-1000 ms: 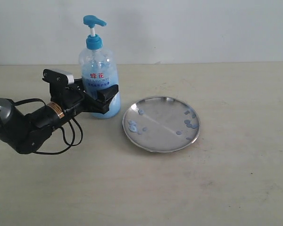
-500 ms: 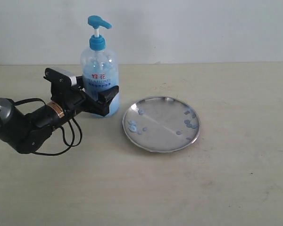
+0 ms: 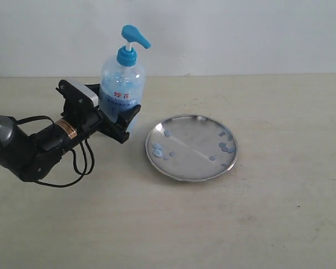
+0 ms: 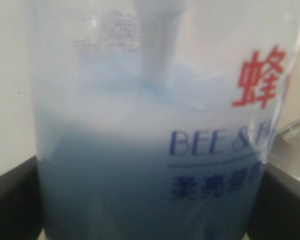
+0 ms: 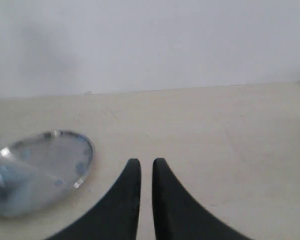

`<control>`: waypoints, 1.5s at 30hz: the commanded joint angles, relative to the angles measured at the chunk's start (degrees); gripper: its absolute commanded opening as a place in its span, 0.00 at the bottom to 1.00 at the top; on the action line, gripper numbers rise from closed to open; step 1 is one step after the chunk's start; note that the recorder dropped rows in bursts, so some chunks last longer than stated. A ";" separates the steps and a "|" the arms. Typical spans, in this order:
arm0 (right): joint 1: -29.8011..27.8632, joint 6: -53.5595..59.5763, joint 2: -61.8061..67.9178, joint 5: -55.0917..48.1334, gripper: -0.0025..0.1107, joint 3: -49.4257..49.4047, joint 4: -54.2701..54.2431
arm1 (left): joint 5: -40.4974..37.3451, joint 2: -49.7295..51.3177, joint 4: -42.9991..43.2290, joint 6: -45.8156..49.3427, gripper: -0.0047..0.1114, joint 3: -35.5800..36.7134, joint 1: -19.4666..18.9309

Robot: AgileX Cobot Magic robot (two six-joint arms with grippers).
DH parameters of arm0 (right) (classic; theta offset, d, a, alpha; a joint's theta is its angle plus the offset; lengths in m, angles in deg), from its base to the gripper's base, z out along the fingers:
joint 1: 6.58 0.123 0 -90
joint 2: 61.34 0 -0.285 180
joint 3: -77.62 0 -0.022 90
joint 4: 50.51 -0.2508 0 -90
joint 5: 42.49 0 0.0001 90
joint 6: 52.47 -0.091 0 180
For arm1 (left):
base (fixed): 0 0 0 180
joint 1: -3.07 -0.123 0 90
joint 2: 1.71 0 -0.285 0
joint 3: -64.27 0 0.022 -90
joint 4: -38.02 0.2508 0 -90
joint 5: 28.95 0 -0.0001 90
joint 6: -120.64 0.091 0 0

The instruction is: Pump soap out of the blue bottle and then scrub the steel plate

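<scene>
Two dark fingers of the right gripper (image 5: 146,170) stood almost pressed together, with only a thin slit between them and nothing inside; this gripper did not show in the exterior view. On the pale table (image 3: 224,230), a little right of the middle, lay the steel plate (image 3: 193,163), flat, with drops of the soap (image 3: 157,149) on its left side and more near its far right rim. Just left of the plate, the left gripper (image 3: 121,116) pinched the blue bottle (image 3: 122,84) at its lower body, one black finger (image 4: 12,200) on each side. The bottle leaned to the right, and its pump head (image 3: 133,38) pointed toward the plate; whether its base touched the table I could not tell, because the gripper hid it. I judge the step in hand was to bring the spout over the plate for pumping. To do it well, the grip should be firm and low, the spout should come above the bare middle of the plate, and the head should be pressed straight along the stem, so that the bottle does not twist or slip. On the label a red character 蜂 and blue letters "BEE &" could be read; the blue characters under them were too blurred.
</scene>
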 commanded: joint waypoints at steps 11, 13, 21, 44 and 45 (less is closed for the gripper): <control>-0.09 -17.38 -0.27 11.88 0.02 0.05 -10.51 | -0.93 -1.42 2.55 0.33 0.08 -0.19 0.00; -0.09 -17.18 -0.27 10.85 0.02 0.05 -10.51 | -1.64 -1.42 2.40 0.08 0.08 -0.19 0.00; -0.09 -11.99 14.60 15.94 0.02 2.45 -9.96 | -1.80 -1.42 2.23 -1.44 0.08 -0.19 0.05; 22.26 -23.89 95.63 31.33 0.02 71.69 35.75 | -4.76 -1.42 1.35 -4.48 0.08 -0.19 2.73; 22.26 -24.36 96.59 31.33 0.02 72.10 35.75 | -4.76 -1.42 1.35 -4.48 0.08 -0.19 2.73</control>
